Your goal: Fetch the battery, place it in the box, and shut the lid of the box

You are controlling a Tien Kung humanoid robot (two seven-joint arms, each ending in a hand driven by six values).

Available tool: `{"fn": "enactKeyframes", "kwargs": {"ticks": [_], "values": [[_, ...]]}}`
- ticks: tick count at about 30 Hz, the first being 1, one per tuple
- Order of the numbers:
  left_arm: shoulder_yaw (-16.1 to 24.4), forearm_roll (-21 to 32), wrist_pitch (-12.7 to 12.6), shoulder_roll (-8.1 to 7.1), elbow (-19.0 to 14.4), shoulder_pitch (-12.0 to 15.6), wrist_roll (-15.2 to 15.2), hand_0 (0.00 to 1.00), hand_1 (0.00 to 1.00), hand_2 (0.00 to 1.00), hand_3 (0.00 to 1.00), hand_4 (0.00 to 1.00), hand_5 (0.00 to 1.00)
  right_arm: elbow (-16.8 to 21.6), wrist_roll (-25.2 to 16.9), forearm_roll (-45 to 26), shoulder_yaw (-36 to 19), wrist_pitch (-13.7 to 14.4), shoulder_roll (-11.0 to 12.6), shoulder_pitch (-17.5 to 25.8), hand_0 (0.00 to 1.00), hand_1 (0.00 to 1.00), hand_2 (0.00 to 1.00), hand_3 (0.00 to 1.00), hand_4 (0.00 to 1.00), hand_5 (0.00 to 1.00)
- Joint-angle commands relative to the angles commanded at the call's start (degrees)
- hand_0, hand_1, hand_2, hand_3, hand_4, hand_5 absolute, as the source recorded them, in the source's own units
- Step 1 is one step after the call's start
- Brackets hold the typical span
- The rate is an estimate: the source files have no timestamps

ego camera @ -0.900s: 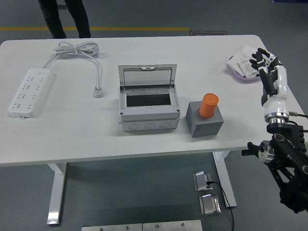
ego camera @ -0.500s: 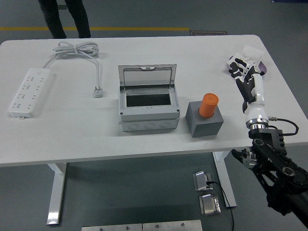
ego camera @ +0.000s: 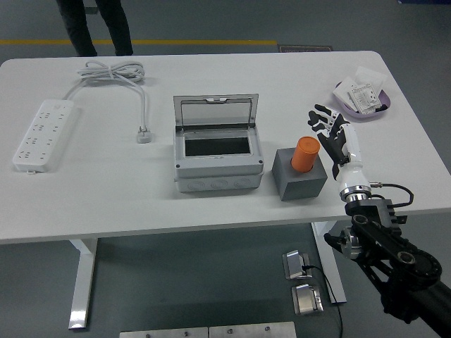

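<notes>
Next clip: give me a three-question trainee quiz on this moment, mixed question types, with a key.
1. True or false: the lid of the grey box stands open.
2. The orange battery is: A) in the box, B) upright in a grey block, C) lying on the table.
3. Fill in: the right hand, fingers spread, is just to the ____ of the battery in the picture.

Key: 1 true; 2 B; 3 right.
</notes>
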State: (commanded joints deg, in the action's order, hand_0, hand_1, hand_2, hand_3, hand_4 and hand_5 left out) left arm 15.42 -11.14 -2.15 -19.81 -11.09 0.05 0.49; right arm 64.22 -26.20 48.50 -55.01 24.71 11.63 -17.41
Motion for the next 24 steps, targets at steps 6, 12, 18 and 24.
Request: {"fn": "enactKeyframes", "kwargs": {"ticks": [6,12,18,24], "values": [[-0.39,0.20,-0.01,0.02,0.03,0.07,0.01,0.613,0.691,0.622,0.647,0.700,0.153,-0.27,0.07,-0.36,0.59,-0.36,0.08,0.02,0.766,0.691,0.705,0.762,0.922,0.562],[-0.14,-0.11,0.02,-0.02,-0.03,-0.05,-0.03,0.613,0.691,0.622,0.648,0.700,0.153,-0.51,0.02,-0.97,1.82,-0.72,-0.01,-0.12,0.765,0.690,0.704,0.764,0.829,0.346],[-0.25,-0.18,0.02,-0.05,-0.05,-0.21,-0.03,0.613,0.691,0.622,0.648,0.700,0.153,-1.08,-0.01,-1.52,3.20,-1.11,-0.17,-0.47,0.765,0.693,0.701,0.763,0.801,0.303],[-0.32,-0.21,0.03,-0.11,-0.05,-0.33,-0.05,0.613,0.691,0.622,0.648,0.700,0.152,-1.42,0.33,-1.43,4.13,-1.22,-0.18,-0.62,0.765,0.689,0.700,0.766,0.798,0.303]]}}
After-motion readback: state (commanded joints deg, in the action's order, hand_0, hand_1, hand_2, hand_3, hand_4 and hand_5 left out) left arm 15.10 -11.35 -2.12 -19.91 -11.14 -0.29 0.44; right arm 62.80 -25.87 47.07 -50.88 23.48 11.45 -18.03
